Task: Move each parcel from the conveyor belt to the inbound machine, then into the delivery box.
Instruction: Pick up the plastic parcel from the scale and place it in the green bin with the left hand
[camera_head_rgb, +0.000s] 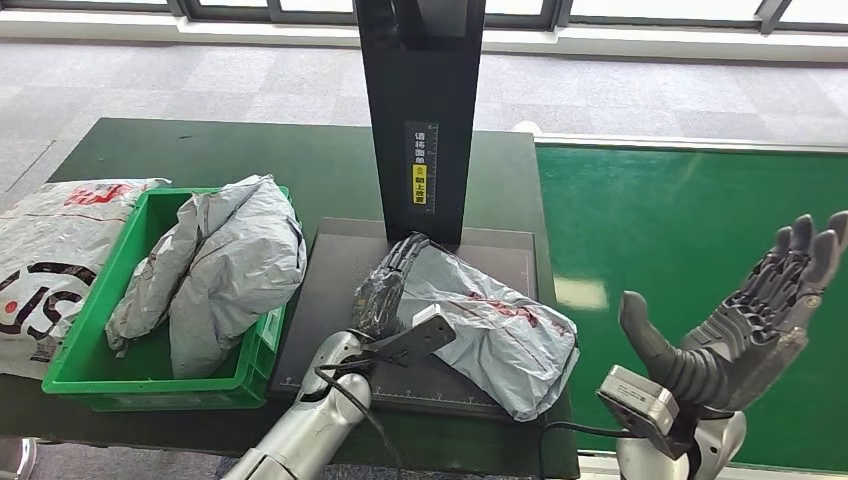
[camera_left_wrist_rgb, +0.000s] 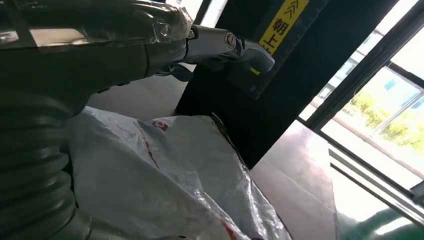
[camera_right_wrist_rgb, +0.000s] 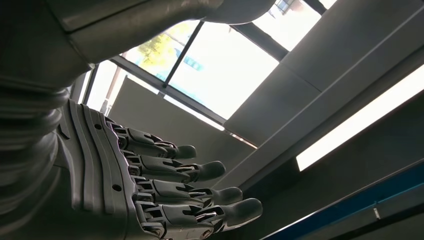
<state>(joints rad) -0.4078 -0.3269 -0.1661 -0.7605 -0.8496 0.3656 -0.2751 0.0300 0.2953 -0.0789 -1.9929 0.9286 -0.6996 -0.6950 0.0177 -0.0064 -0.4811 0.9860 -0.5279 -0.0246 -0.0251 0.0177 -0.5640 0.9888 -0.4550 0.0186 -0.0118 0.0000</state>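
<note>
**Soft grey parcel on the scanner plate, left hand laid over its far end**

A grey plastic mailer parcel lies flat on the dark plate of the inbound machine, at the foot of its black post. The bag is crumpled and slack, with red print showing through the creases. It looks light, limp and glossy, so it is likely to sag and slide if lifted by one edge.

The left hand rests on the parcel's end nearest the green box, fingers held out straight towards the post. The fingers have not closed on the plastic; the left wrist view shows them held out above the bag, not pressing into it.

The right hand hovers above the green belt, open, fingers pointing up, holding nothing.

To the left, the green box already holds a bulky grey parcel, and another printed bag lies beside it on the table.

A good hold is probably a bunched fold near the bag's thicker middle, gathering enough film to stop it slipping. A pinch on a thin corner would likely let the contents swing and pull free on the way to the box.
</note>
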